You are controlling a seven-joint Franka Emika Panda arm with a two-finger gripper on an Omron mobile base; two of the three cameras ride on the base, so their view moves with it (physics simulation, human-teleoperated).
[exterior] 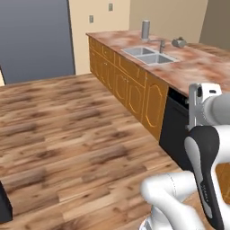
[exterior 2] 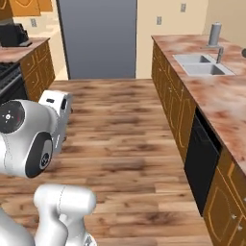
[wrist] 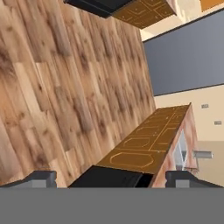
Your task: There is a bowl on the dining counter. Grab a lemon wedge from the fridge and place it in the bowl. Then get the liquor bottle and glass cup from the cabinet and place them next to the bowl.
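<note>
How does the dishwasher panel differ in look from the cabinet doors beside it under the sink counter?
The dishwasher panel is plain black, while the cabinet doors are orange-brown wood. The panel is flat and unmarked; the doors carry raised frame outlines. Both stand upright and shut under the same marbled countertop.

Lighting: even, bright, no visible lamp or window; rendered look throughout. Floor (exterior: 67, 130): wood planks evenly lit, no cast shadows from the counter (exterior: 188, 63) or the arm (exterior 2: 29, 139). Counter top: pale washed patches on the marbled stone, soft sheen rather than hard glare. Sink (exterior: 148, 55): flat grey, faint highlights on the basin edges. Dishwasher front (exterior 2: 202, 163): plain black, no reflections. Arm: smooth shading, bright on the upper curves, darker beneath. Sharpness: soft and low in detail, cabinet lines slightly jagged. Hand view: rolled sideways, floor grain smeared near the frame edge; no lens bending seen.
</note>
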